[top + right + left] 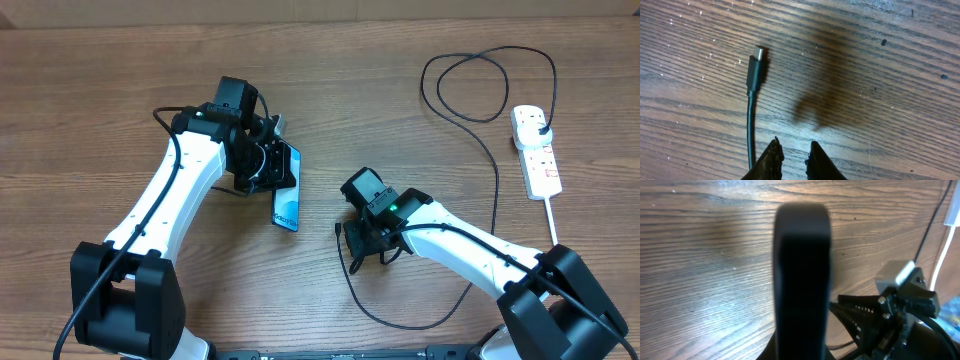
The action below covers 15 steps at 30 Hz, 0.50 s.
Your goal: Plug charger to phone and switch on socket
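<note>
Though speckled, wood-grain table (80, 80) beneath phone (287, 195), socket (535, 150).

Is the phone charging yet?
Not yet. Done: the plug sits in the socket. In hand: the left fingers hold the phone. To do: the connector lies loose on the table by the empty right fingers; it must go into the phone, then the socket gets switched on.
</note>
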Each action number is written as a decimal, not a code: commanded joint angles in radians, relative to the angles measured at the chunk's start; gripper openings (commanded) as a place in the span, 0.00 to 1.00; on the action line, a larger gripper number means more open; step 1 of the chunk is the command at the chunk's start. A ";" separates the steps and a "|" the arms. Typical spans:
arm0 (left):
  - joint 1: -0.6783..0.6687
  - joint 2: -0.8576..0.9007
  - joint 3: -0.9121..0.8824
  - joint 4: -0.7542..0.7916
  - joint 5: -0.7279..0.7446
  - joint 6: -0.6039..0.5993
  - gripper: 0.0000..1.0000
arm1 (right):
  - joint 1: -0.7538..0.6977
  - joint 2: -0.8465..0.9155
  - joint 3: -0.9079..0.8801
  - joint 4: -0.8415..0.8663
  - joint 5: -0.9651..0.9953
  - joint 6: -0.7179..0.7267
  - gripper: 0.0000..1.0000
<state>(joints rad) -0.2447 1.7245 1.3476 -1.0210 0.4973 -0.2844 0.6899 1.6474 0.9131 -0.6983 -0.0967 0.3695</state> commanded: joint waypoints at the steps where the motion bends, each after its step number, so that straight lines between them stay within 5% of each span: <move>1: -0.021 0.006 -0.001 0.005 -0.026 0.014 0.04 | 0.005 0.003 -0.011 0.006 0.010 0.004 0.23; 15: -0.039 0.006 -0.004 0.031 -0.030 0.014 0.04 | 0.005 0.003 -0.011 0.006 0.010 0.004 0.06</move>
<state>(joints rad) -0.2756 1.7245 1.3468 -0.9951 0.4633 -0.2848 0.6899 1.6474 0.9131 -0.6975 -0.0967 0.3702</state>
